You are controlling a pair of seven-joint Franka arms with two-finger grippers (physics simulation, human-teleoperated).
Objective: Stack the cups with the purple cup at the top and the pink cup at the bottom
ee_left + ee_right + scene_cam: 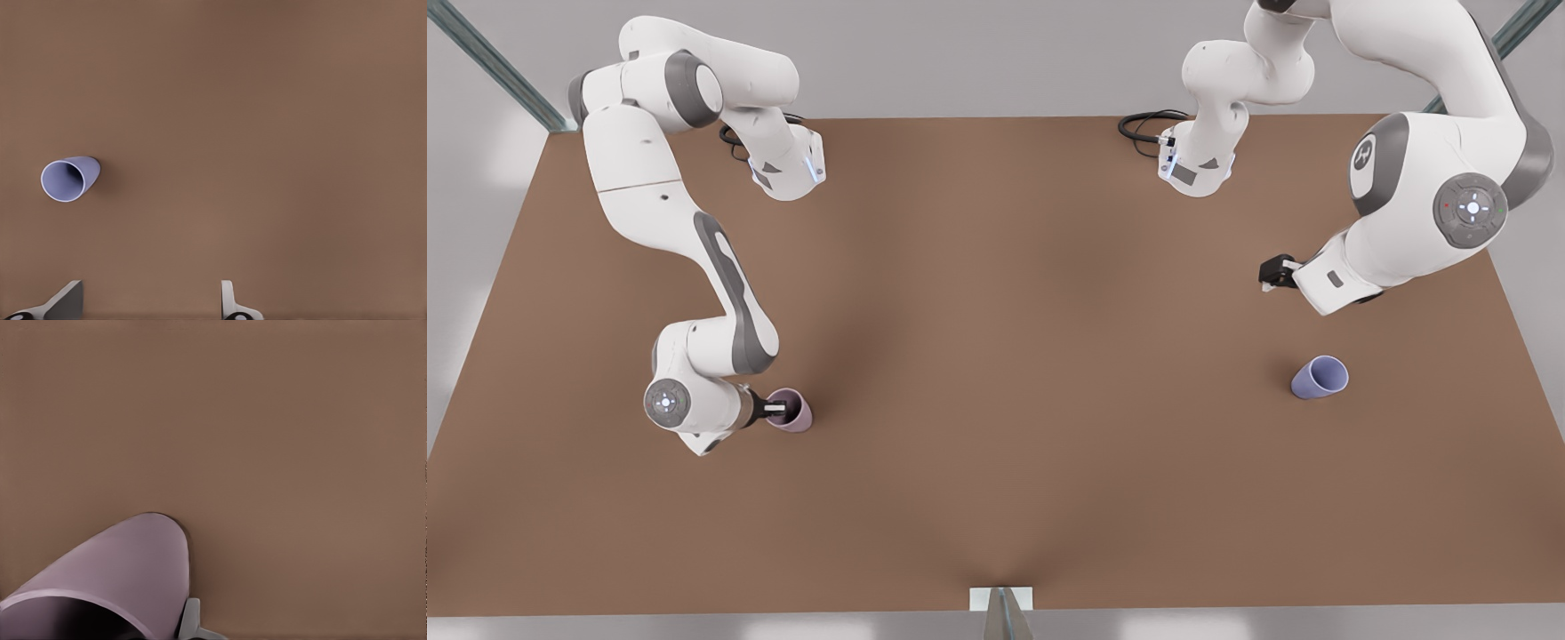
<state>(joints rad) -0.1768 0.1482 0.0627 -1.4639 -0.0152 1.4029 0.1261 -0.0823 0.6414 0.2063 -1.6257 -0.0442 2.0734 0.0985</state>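
Pink cup (791,411), well apart from the purple cup (1320,377) across the table (996,498), looks light, rigid and slick-walled, best pinched at its rim, where the right gripper (776,410) straddles the wall; left gripper (1272,274) waits spread near the purple one.

We see a plain brown tabletop (996,356) under soft, even light, a pale grey floor around it, and metal frame struts (494,67) at the far corners.
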